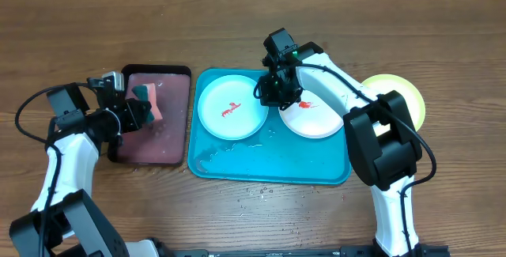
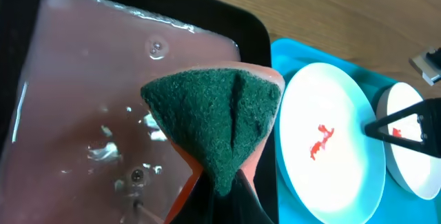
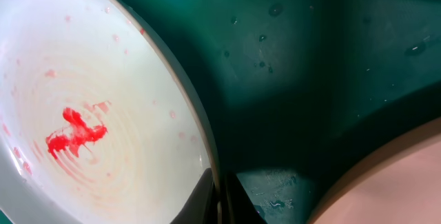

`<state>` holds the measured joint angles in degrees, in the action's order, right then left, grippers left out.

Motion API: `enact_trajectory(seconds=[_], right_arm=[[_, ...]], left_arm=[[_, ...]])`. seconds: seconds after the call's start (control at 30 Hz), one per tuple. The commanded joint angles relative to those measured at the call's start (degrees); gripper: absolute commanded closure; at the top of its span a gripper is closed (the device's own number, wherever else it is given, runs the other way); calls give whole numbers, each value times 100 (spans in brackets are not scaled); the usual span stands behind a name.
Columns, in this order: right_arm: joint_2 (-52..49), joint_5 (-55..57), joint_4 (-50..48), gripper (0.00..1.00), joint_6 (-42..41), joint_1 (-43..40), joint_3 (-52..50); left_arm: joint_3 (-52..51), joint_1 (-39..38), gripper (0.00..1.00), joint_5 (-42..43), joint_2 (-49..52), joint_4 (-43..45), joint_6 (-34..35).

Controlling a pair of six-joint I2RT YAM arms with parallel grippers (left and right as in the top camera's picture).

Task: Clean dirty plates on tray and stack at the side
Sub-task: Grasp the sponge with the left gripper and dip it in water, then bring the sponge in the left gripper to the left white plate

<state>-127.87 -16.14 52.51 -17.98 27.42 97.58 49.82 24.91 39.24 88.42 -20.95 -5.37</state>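
Note:
The turquoise tray (image 1: 269, 166) holds the light blue plate (image 1: 225, 122) on the left and the white plate (image 1: 320, 121) on the right, both with red smears. The yellow-green plate (image 1: 411, 99) lies on the table right of the tray, partly under my right arm. My right gripper (image 1: 273, 95) is shut on the white plate's left rim (image 3: 103, 79), with the fingers (image 3: 222, 196) pinching the edge. The light blue plate's rim (image 3: 400, 189) shows beside it. My left gripper (image 1: 136, 116) is shut on a green-faced sponge (image 2: 213, 114) above the small tray.
The black-rimmed pinkish tray (image 1: 162, 142) lies left of the turquoise tray, with murky water in it (image 2: 83, 79). Water drops lie on the turquoise tray floor (image 3: 310, 58) and near its front edge. Bare wooden table surrounds both trays.

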Motion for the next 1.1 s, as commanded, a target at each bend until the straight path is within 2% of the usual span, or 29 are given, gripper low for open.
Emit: enact_trajectory(seconds=[0.0,0.77,0.83,0.9,0.97,1.07], right_arm=[[70,-44,-33,96,-7,26,76],[70,-48,-96,96,-9,26,76],[70,-50,-92,96,-11,28,76],[70,-48,-68,96,-11,28,74],[68,-48,-42,96,-11,28,74],[68,-50,20,96,-13,28,74]], left_arm=[[-55,24,96,280,17,96,-240],[-55,15,96,190,17,133,-151],[-55,-17,96,-385,17,131,413],[-55,-131,96,-1333,17,31,986],[-55,-339,96,-2164,20,-96,1303],[-55,-824,96,-2929,20,-175,1377]])
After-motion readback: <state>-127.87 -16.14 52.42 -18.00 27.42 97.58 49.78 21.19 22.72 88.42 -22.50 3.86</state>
